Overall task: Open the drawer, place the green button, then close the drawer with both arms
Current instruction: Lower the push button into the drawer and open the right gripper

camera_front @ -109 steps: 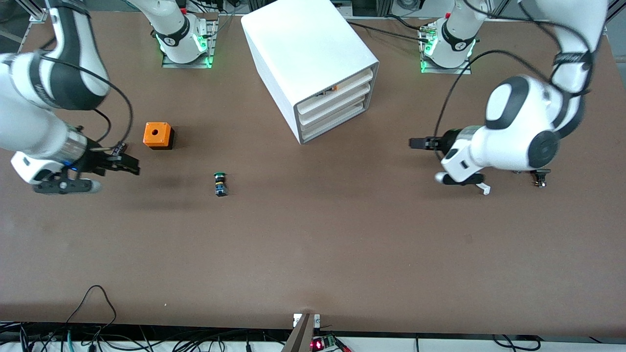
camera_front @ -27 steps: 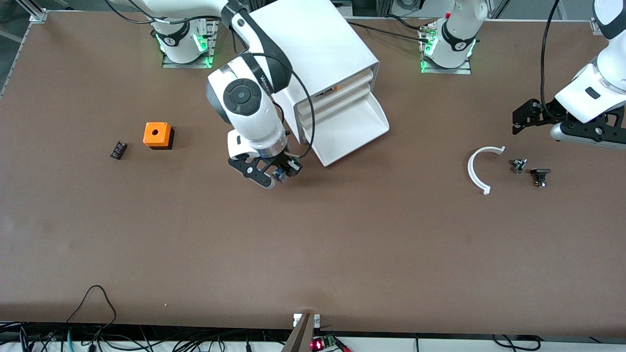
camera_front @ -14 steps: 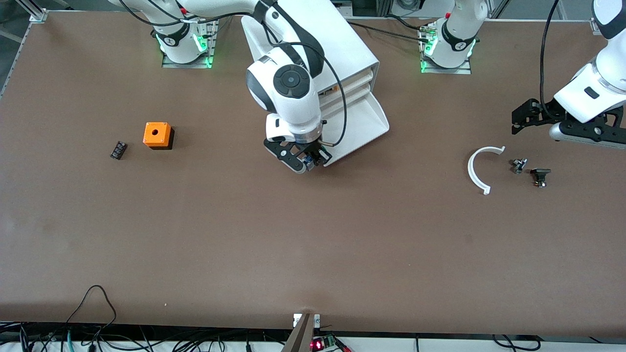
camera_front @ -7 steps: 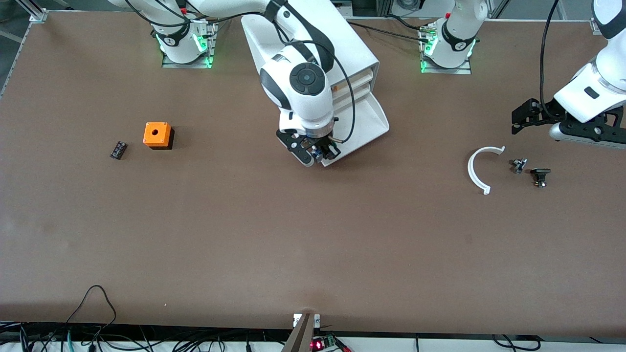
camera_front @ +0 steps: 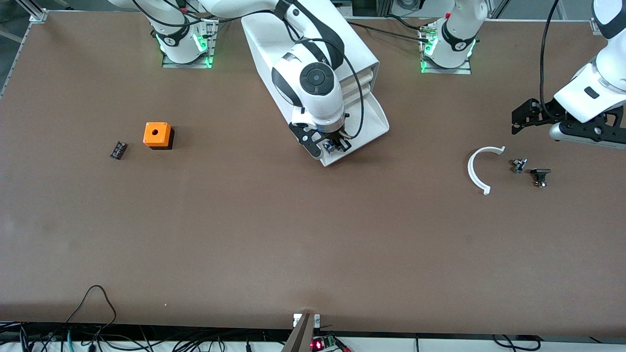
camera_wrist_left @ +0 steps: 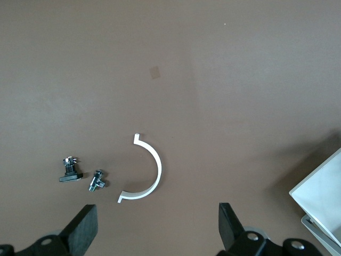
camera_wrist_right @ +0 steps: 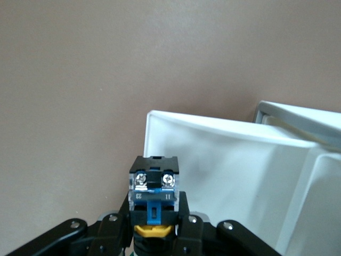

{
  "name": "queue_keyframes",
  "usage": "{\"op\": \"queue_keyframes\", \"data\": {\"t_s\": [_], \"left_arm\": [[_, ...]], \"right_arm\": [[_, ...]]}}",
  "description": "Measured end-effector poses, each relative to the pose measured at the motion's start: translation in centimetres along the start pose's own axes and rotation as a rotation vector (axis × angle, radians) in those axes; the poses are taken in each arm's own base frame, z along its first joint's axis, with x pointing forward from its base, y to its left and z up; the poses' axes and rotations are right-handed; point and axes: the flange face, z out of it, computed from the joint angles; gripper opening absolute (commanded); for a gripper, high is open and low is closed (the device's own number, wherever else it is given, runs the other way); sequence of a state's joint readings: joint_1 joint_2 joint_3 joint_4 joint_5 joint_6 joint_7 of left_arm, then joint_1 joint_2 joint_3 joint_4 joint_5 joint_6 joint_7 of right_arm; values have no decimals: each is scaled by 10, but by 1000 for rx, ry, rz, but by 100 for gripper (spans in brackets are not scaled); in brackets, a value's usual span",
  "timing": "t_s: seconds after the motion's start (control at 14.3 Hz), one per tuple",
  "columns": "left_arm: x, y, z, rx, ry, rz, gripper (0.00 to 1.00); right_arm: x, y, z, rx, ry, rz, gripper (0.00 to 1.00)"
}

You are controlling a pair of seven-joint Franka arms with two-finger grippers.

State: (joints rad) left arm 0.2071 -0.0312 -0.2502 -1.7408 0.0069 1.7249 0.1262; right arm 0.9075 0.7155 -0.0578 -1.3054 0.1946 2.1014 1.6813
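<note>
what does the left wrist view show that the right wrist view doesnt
Only the left wrist view: a white curved strip and two small black and metal parts on the table, framed by the open left gripper, which waits.

Only the right wrist view: the button clamped in the shut right gripper, over the corner of the open drawer.

Both: the brown table and part of the white cabinet.

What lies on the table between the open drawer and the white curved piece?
Nothing: in the front view the brown table between the drawer and the white curved piece is bare. The left wrist view shows the same bare stretch.
</note>
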Motion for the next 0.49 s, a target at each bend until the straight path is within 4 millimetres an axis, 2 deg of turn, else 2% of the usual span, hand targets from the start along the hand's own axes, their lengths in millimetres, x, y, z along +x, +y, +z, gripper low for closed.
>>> {"op": "queue_keyframes", "data": {"t_s": [0.28,0.49], "left_arm": [[0,0,0,0,0,0,100],[0,0,0,0,0,0,100]], "right_arm": [[-26,10,31,-41,9,-20,12],[-27,13,47,-61,24,-25,12]]}}
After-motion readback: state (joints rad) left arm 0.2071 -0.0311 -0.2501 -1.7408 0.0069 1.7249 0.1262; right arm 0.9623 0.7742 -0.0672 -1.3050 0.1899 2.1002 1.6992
